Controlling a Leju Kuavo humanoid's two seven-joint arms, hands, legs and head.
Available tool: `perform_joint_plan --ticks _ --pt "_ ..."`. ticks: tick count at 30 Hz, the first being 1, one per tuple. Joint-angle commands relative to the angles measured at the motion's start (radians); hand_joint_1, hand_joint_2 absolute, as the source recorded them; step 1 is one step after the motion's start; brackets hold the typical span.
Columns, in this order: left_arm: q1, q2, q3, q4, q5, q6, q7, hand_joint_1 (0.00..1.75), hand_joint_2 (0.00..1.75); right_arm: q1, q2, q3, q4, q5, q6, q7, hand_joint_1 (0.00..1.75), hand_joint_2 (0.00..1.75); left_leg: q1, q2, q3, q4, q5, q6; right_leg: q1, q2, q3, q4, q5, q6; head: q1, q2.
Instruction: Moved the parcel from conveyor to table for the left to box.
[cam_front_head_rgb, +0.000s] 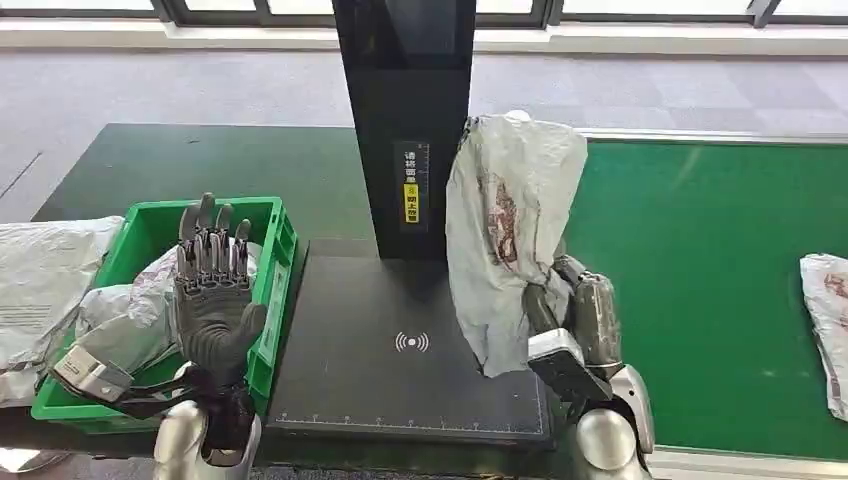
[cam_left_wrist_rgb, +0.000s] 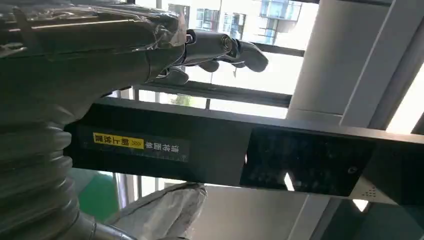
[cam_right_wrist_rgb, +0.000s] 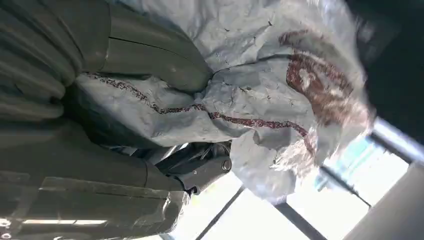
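Gripped upright in the right hand (cam_front_head_rgb: 572, 310), the grey parcel (cam_front_head_rgb: 510, 230) is seen from the head view above the black scan table's (cam_front_head_rgb: 400, 390) right edge, beside the black post (cam_front_head_rgb: 405, 120). Raised with fingers spread and nothing held, the left hand (cam_front_head_rgb: 212, 300) is placed over the green box (cam_front_head_rgb: 268, 222).

From the left wrist, open fingers (cam_left_wrist_rgb: 225, 47) are shown against windows.

From the right wrist, the parcel (cam_right_wrist_rgb: 260, 95) is pressed by the thumb (cam_right_wrist_rgb: 150, 60).
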Motion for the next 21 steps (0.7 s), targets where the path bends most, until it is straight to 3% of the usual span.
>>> perform_joint_plan --ticks 1,7,17,21 --pt "-0.038 0.031 0.008 0.079 0.0 -0.011 -0.004 0.0 1.75 -0.005 -0.085 0.099 0.008 -0.002 0.039 -0.001 1.75 1.75 0.0 -0.001 0.0 -0.002 0.001 0.001 0.0 0.0 0.001 -0.002 0.001 0.0 0.0 0.0" --pt "-0.038 0.031 0.008 0.078 0.0 -0.012 -0.004 0.0 1.75 -0.006 -0.088 0.102 0.009 0.001 0.047 0.002 1.75 1.75 0.0 -0.001 0.0 -0.001 0.001 0.001 0.0 0.0 0.0 -0.001 0.001 0.0 0.0 0.0" --pt "-0.057 0.034 0.012 0.116 -0.011 -0.045 -0.012 0.0 1.75 -0.036 -0.131 0.176 0.115 0.113 0.255 0.065 1.75 1.75 0.0 0.0 0.001 -0.002 0.001 0.001 0.0 0.001 0.001 -0.002 0.002 0.0 0.0 0.0" --pt "-0.06 0.034 0.014 0.12 -0.017 -0.046 -0.02 0.0 1.75 -0.067 -0.136 0.21 0.216 0.162 0.278 0.101 1.75 1.75 0.0 0.001 0.001 -0.003 0.002 0.001 0.001 0.001 0.002 -0.004 0.003 0.0 0.0 0.0"
